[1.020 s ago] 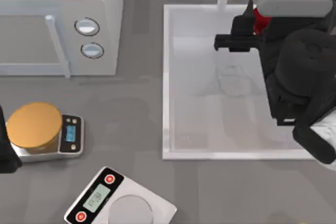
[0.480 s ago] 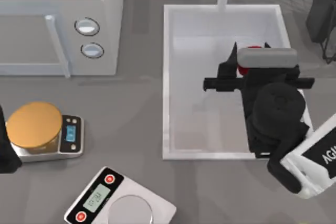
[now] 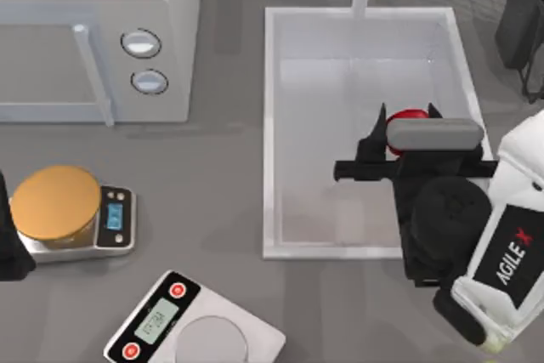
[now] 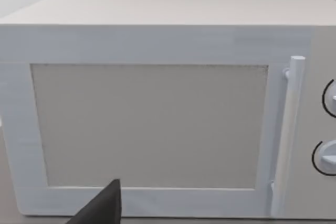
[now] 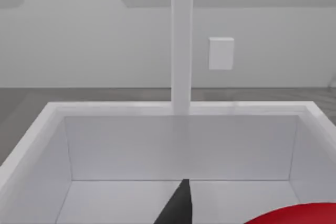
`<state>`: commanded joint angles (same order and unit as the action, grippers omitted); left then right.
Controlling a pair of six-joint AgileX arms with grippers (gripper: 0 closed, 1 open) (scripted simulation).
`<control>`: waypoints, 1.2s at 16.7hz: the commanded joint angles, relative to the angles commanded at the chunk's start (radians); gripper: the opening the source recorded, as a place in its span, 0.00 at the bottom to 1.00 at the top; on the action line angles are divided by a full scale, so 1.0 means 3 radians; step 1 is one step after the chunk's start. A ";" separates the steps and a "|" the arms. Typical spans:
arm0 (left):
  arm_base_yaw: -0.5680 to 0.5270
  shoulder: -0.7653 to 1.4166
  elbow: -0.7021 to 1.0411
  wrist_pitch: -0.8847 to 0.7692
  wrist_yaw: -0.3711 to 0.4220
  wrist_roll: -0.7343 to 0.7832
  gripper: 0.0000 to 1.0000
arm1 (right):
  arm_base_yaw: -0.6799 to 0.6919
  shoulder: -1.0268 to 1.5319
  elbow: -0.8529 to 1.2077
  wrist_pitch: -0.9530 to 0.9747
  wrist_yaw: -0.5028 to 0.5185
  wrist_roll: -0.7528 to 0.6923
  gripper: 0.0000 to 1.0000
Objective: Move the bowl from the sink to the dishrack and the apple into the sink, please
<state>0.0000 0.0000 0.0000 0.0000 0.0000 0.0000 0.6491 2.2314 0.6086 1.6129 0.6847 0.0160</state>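
- Right arm reaches in from the table's lower right corner, white forearm low, black wrist over the sink's near rim, and the right gripper (image 3: pixel 406 125) hangs above the basin's right half.
- Its two dark fingers (image 3: pixel 374 132) stand on either side of the apple (image 3: pixel 406 116), pinching the red fruit; the right wrist view catches the apple's (image 5: pixel 299 214) red curve beside one dark finger.
- The apple sits above the sink floor, right of the basin's middle, close to the right wall; whether it touches the floor, I cannot tell.
- The sink (image 3: pixel 270 125) has bare white floor to the left of the gripper and toward the far wall, plenty of room there.
- At the far short side, one faucet post (image 5: pixel 181 40) rises from the rim.
- Left arm is parked at the table's left edge, a dark shape beside the orange-topped scale (image 3: pixel 56 203); one dark finger (image 4: pixel 102 205) juts into the left wrist view, and whether the left gripper is spread or pressed together, I cannot tell.
- Count: one apple, one sink, two scales, the second being a white scale (image 3: pixel 191 325) at the near edge.
- Farthest left, one white microwave (image 3: pixel 93 31) with two knobs and door shut.
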 joint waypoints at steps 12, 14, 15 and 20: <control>0.0000 0.0000 0.0000 0.0000 0.0000 0.0000 1.00 | 0.0000 0.0000 0.0000 0.0000 0.0000 0.0000 0.75; 0.0000 0.0000 0.0000 0.0000 0.0000 0.0000 1.00 | 0.0000 0.0000 0.0000 0.0000 0.0000 0.0000 0.90; 0.0000 0.0000 0.0000 0.0000 0.0000 0.0000 1.00 | 0.0000 0.0000 0.0000 0.0000 0.0000 0.0000 0.98; 0.0000 0.0000 0.0000 0.0000 0.0000 0.0000 1.00 | 0.0000 0.0000 0.0000 0.0000 0.0000 0.0000 1.00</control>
<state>0.0000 0.0000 0.0000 0.0000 0.0000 0.0000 0.6491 2.2314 0.6086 1.6129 0.6847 0.0160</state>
